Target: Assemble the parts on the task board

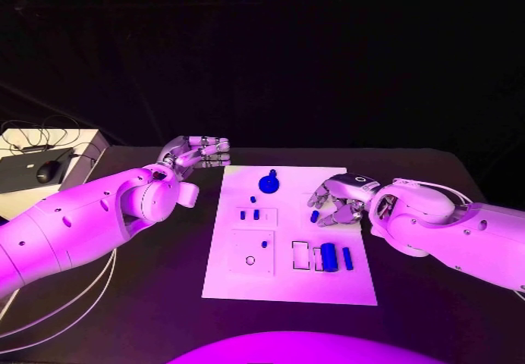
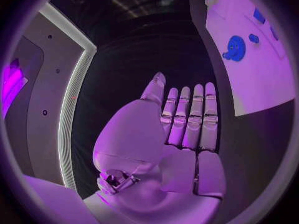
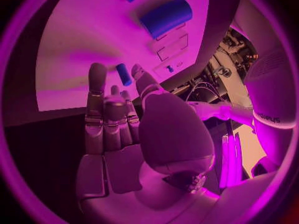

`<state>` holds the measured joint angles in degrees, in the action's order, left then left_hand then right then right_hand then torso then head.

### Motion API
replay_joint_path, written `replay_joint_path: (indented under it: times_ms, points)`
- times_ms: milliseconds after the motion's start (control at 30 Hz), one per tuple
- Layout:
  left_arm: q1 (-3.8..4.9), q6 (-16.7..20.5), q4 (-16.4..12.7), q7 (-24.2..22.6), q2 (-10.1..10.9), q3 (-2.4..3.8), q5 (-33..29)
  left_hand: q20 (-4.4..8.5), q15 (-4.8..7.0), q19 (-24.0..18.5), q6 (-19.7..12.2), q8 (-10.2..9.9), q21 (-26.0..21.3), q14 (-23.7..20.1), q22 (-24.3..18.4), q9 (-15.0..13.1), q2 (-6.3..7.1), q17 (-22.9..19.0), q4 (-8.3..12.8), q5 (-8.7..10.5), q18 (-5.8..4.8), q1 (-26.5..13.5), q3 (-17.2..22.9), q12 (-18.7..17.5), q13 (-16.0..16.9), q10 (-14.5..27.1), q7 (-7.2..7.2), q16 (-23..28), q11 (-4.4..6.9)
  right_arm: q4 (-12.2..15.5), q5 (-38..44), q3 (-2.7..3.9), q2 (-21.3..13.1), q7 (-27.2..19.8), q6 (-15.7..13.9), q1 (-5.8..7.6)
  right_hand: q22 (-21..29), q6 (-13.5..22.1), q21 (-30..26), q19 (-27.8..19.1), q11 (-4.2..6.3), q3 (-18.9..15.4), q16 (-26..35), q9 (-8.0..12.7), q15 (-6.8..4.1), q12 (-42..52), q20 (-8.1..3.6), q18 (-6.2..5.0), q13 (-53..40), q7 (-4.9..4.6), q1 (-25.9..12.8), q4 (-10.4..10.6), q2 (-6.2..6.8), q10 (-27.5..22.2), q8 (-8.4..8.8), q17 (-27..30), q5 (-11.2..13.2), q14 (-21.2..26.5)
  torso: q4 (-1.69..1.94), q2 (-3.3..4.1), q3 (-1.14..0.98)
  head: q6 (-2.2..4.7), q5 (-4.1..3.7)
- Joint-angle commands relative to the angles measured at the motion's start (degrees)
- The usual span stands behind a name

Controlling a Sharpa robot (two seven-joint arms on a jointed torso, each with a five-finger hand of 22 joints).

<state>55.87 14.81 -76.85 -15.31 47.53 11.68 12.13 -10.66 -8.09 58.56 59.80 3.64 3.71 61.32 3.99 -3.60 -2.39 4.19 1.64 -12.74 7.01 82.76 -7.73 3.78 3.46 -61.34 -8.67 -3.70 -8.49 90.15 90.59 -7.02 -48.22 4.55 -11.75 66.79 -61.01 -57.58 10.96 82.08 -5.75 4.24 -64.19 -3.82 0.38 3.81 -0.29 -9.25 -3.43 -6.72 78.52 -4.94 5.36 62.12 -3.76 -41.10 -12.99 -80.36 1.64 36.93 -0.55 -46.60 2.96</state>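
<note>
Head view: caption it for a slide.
Right hand at a small blue part on the task board; left hand open beside it.

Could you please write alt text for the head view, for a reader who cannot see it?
The right hand reaches over the white task board's right side, fingers beside a small blue part. The left hand hovers off the board's far left corner, holding nothing. More blue parts lie on the board: a rounded piece at the far end and a thick cylinder at the near right.

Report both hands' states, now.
Left hand: open, fingers straight, holding nothing.
Right hand: part open, holding nothing; fingers at a small blue part on the task board.
</note>
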Motion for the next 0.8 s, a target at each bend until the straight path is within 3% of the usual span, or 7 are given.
replay_joint_path:
  times_ms: [33, 300, 500, 800]
  points:
    - [0.00, -1.0, -0.1, -0.9, -0.1, 0.03, -0.2, -0.19, -0.05, 0.1, 0.2, 0.0, 0.2, 0.0, -0.1, 0.1, -0.01, 0.1, -0.4, 0.24, 0.01, -0.3, 0.1, -0.1, -0.1, -0.3, -0.11, 0.2, -0.07, -0.3, 2.1, -0.03, 0.3, 0.8, 1.1, -0.10, -0.3, -0.8, -0.3, 0.1, -0.05, 0.5, -0.3, 0.0, -0.21, 0.0, -0.20, -0.85, 0.0, -0.03, -0.5, -0.4, -1.07, 0.6, 0.20, -0.3, -0.2, -0.2, 0.00, -0.06, -0.02, -0.08, -0.02]
    - [0.00, -0.9, -0.1, -0.8, 0.1, 0.03, -0.3, -0.18, -0.05, 0.1, 0.3, 0.0, 0.2, -0.1, -0.1, 0.1, -0.02, 0.1, -0.4, 0.23, 0.00, -0.3, 0.1, -0.1, -0.1, -0.4, -0.10, 0.2, -0.06, -0.7, 2.3, -0.16, 1.1, 1.1, 1.5, -0.33, -0.9, -3.0, -0.4, 0.1, 0.20, 3.2, -0.5, 0.1, -0.40, -0.1, -0.40, -0.71, 0.0, -0.48, -1.5, -1.0, -2.57, 2.0, 0.21, -0.7, 0.6, -0.3, -0.04, -0.04, -0.09, -0.19, 0.07]
    - [0.00, -0.9, -0.1, -0.7, 0.1, 0.03, -0.4, -0.18, -0.03, 0.1, 0.3, 0.0, 0.2, 0.0, -0.1, 0.1, -0.07, 0.1, -0.5, 0.25, -0.01, -0.3, 0.1, -0.1, -0.1, -0.4, -0.15, 0.1, -0.05, -0.8, 2.3, -0.21, 1.8, 1.3, 1.4, -0.75, -1.8, -4.2, -0.5, 0.0, 0.46, 8.4, -0.8, 0.0, -0.56, -0.2, -0.49, -0.65, 0.1, -0.36, -3.0, -1.0, -2.51, 3.0, 0.24, -1.2, 1.2, -0.4, -0.04, -0.05, -0.07, -0.26, 0.09]
    - [0.00, -0.9, -0.1, -0.6, 0.1, 0.03, -0.4, -0.15, -0.04, 0.1, 0.4, 0.0, 0.2, 0.0, -0.1, 0.1, -0.14, 0.0, -0.5, 0.25, -0.02, -0.2, 0.1, -0.1, -0.1, -0.4, -0.12, 0.1, -0.06, -1.1, 2.7, -0.23, 2.1, 1.9, 1.3, -1.00, -2.4, -5.6, -0.6, 0.1, 0.81, 11.2, -1.0, 0.0, -0.80, -0.2, -0.72, -0.48, 0.0, -0.40, -3.4, -0.4, -3.36, 4.5, 0.12, -1.7, 1.1, -0.5, -0.06, -0.07, -0.06, -0.38, 0.15]
